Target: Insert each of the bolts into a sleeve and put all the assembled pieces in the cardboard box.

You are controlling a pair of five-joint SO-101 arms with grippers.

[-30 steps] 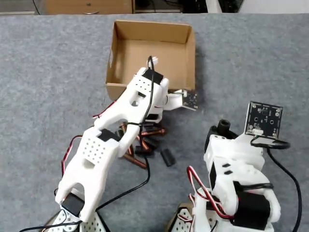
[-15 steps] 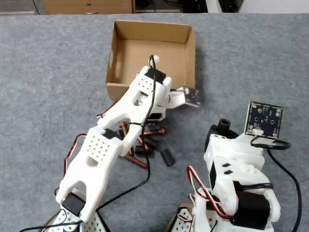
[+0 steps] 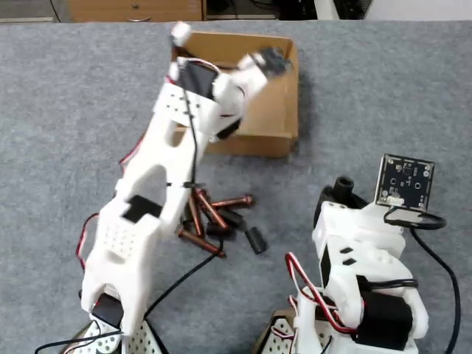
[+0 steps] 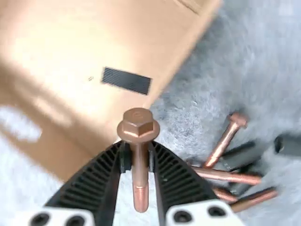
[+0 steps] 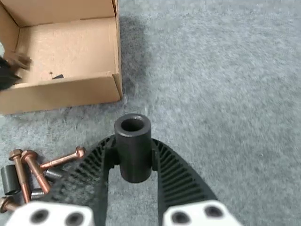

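Over the cardboard box [image 3: 254, 142] rim: left gripper [image 4: 136, 149] clamps one bolt [image 4: 138, 129] | right gripper [image 5: 133, 143] clamps a sleeve [image 5: 133, 157] | unjoined; loose pile [image 3: 214, 217] waits, nothing boxed

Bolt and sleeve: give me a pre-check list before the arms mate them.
1. Grip, left gripper on bolt: ok, clamped under the head.
2. Grip, right gripper on sleeve: ok.
3. Bore of sleeve open: ok.
4. Shank tip free to enter: ok, it sticks out past the jaws, opposite the head.
5. Parts lined up: not ok, left gripper is over the cardboard box, apart from the right gripper.
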